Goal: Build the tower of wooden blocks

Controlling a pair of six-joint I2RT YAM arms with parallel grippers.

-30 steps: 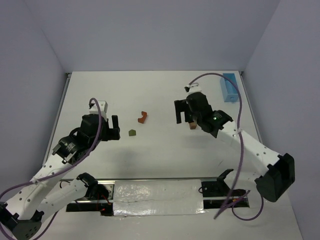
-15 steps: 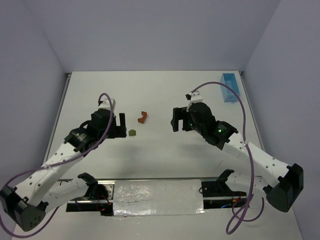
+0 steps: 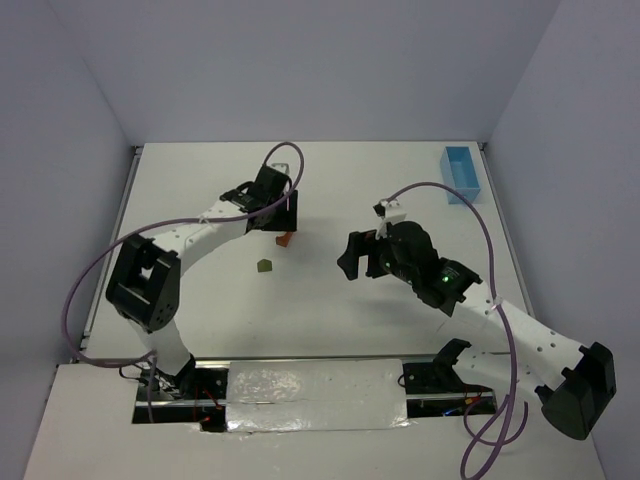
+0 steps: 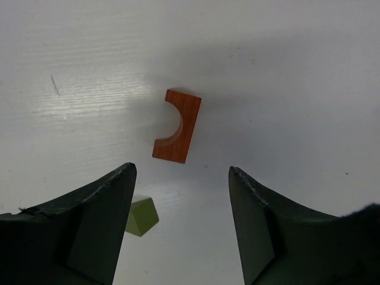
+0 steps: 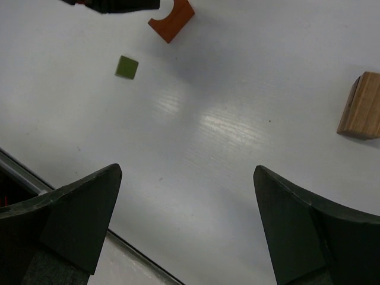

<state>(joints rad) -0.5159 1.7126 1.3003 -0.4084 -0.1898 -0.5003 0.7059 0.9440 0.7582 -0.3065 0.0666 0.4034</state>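
Over the table's middle: you are hovering the left gripper (image 4: 181, 225) above the orange arch block (image 4: 177, 125), jaws apart, nothing between them.
Step in hand: you are lining up a pick of the arch, by the look of it.
Other pieces: the green block (image 4: 141, 216) is lying just beside the left jaw; the tan block (image 5: 360, 105) is sitting well apart, to the right.
Right gripper (image 5: 187, 225): it is hanging wide open, empty.
Tower: no stack is showing yet.
Next move: you are needing to descend until the jaws straddle the arch's flat sides, then close.
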